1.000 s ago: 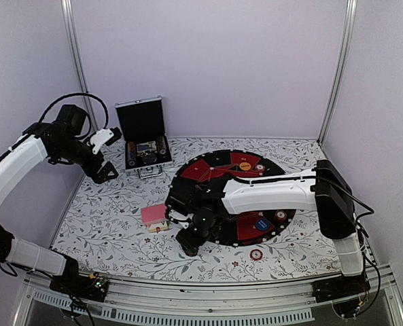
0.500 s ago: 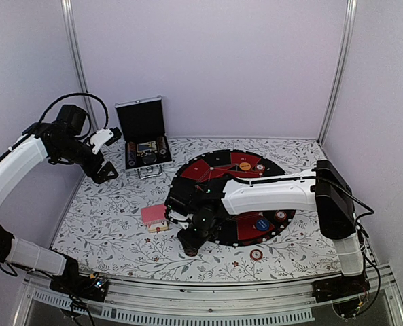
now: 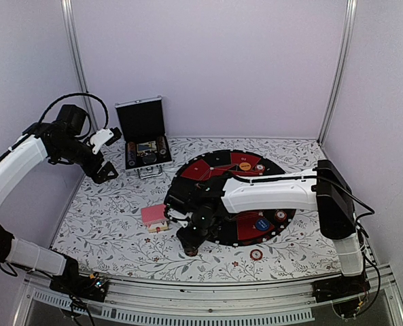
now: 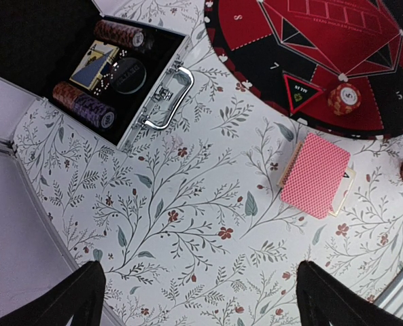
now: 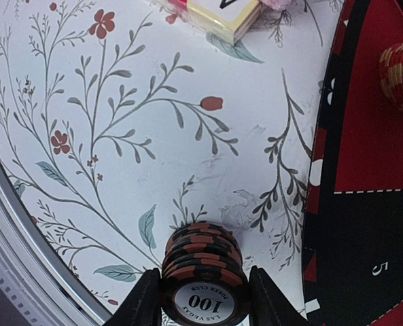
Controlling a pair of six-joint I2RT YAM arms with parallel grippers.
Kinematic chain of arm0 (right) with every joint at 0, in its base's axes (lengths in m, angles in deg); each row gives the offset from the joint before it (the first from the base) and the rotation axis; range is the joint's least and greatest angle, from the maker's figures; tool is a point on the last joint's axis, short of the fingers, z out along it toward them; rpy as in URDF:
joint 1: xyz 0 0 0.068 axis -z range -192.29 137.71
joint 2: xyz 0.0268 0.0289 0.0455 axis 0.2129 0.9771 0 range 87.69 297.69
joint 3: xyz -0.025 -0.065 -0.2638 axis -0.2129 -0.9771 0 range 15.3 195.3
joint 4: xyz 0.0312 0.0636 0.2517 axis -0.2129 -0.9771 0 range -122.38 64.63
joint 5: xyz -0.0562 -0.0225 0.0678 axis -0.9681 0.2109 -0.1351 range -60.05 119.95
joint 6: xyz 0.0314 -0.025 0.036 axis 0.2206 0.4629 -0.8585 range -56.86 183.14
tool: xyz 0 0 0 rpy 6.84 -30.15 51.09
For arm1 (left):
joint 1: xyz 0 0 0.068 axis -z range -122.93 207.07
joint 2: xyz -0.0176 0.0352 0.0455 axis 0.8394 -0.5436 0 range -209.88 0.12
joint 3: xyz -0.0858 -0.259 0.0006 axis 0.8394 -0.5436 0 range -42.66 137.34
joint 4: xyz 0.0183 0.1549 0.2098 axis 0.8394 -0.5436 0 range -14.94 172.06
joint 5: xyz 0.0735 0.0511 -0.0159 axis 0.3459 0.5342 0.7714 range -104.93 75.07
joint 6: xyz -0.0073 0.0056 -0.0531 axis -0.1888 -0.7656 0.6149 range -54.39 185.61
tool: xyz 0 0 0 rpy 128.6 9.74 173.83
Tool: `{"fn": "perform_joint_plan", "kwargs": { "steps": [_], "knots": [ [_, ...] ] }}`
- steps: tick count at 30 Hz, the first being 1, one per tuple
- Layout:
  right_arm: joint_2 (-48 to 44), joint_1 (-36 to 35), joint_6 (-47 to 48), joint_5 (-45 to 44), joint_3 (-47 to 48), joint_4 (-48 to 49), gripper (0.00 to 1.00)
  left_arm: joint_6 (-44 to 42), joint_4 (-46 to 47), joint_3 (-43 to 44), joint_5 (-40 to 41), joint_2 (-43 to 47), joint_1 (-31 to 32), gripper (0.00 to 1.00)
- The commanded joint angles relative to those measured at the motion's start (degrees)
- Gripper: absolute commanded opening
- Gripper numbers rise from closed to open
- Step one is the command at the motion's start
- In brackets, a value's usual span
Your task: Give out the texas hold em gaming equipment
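Item: right pincer, partly closed, is clamping a stack of black-and-orange striped chips by its sides, the top one reading 100. The stack is sitting low over the floral desk, just off the near-left rim of the round red-and-black mat, though whether it is touching the cloth is hard to tell. Bare cloth is lying open between the stack and the front rail. Item: pink card box is lying flat on the desk just outside the mat's edge, apart from the stack. Item: a red-orange chip stack is standing on the mat near that edge. Item: left pincer is hanging fully spread and empty above open cloth at far left, near the silver-edged case, which is lying open at the desk's rear.
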Motion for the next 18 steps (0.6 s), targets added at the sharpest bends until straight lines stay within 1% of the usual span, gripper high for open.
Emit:
{"fn": "perform_joint_plan", "kwargs": {
  "steps": [1,6,11,13,18],
  "knots": [
    [-2.72,-0.42,-0.70,-1.47,3.34,-1.68,0.27,-0.71,-0.54,0.26,0.48,-0.09,0.61,1.00],
    [-3.46,0.00,-0.45,-1.70,4.95,-3.40,0.26,-0.67,-0.54,0.39,0.35,-0.09,0.62,1.00],
    [-4.21,2.10,-0.69,-1.75,5.06,-4.12,0.25,-0.62,-0.62,0.43,0.39,-0.04,0.55,1.00],
    [-4.80,3.44,-0.47,-3.55,4.90,-4.23,0.25,-0.67,-0.63,0.48,0.41,0.00,0.62,1.00],
    [-6.06,9.26,0.29,-4.48,4.67,-3.38,0.25,-0.67,-0.67,0.39,0.36,0.01,0.62,1.00]
  ]
}}
